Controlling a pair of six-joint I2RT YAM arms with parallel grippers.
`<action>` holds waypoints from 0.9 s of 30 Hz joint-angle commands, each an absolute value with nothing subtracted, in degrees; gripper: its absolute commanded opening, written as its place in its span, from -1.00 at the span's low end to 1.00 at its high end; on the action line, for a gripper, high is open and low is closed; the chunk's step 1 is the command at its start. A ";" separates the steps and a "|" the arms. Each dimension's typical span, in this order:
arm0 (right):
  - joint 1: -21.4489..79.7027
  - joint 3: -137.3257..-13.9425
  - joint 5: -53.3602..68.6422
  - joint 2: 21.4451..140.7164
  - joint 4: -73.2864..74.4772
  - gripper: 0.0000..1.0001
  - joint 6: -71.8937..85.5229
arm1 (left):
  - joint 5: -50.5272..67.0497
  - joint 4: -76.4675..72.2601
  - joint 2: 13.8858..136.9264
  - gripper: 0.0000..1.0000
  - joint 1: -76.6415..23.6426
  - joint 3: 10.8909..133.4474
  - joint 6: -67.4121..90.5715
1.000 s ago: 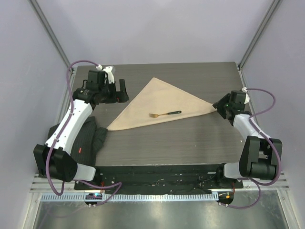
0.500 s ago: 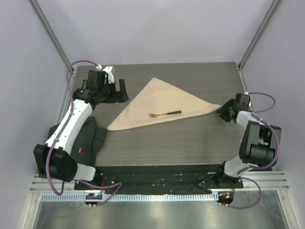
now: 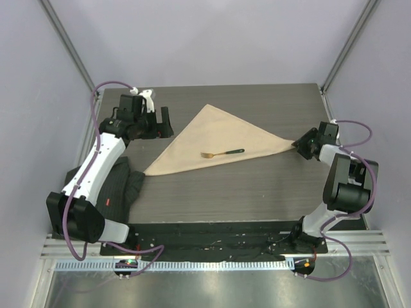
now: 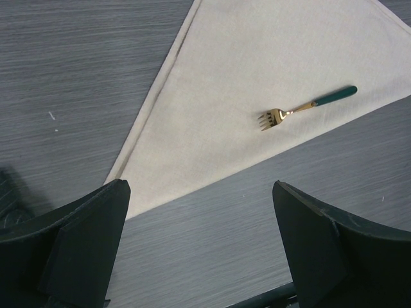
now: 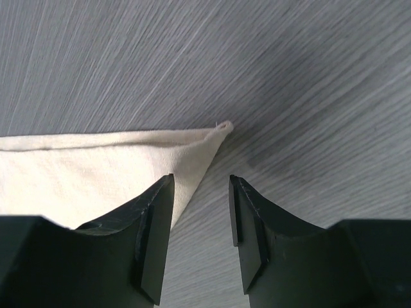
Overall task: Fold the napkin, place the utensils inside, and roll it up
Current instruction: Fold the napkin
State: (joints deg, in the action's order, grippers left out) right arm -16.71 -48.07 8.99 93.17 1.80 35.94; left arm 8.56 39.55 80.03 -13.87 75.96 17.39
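Note:
The beige napkin (image 3: 218,136) lies flat on the dark table, folded into a triangle. A small fork (image 3: 222,153) with gold tines and a dark green handle rests on it near the long front edge. My left gripper (image 3: 164,122) hovers open off the napkin's left side. In the left wrist view the napkin (image 4: 257,70) and the fork (image 4: 307,108) lie ahead of the wide-apart left gripper (image 4: 199,192). My right gripper (image 3: 300,145) sits at the napkin's right corner. In the right wrist view the gripper (image 5: 201,179) is partly open, with that corner of the napkin (image 5: 96,168) beside its left finger and nothing pinched.
A dark grey ribbed cloth (image 3: 122,186) lies crumpled at the table's left front, under the left arm. Grey walls and frame posts (image 3: 347,45) enclose the table. The table's right edge (image 3: 326,112) runs close behind the right gripper.
The right arm has folded up, its elbow drawn in and wrist shifted slightly right, while its gripper stays at the napkin's right corner. The left arm, napkin and fork have not moved.

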 commanded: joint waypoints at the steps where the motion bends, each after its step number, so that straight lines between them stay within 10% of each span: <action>1: -17.22 -51.24 9.23 94.83 -2.28 -0.04 34.19 | 8.09 38.58 80.24 1.00 -14.06 77.78 16.70; 27: -17.84 -53.61 8.53 102.48 -2.46 -0.21 31.29 | 8.17 38.85 80.68 1.00 -13.98 77.96 16.70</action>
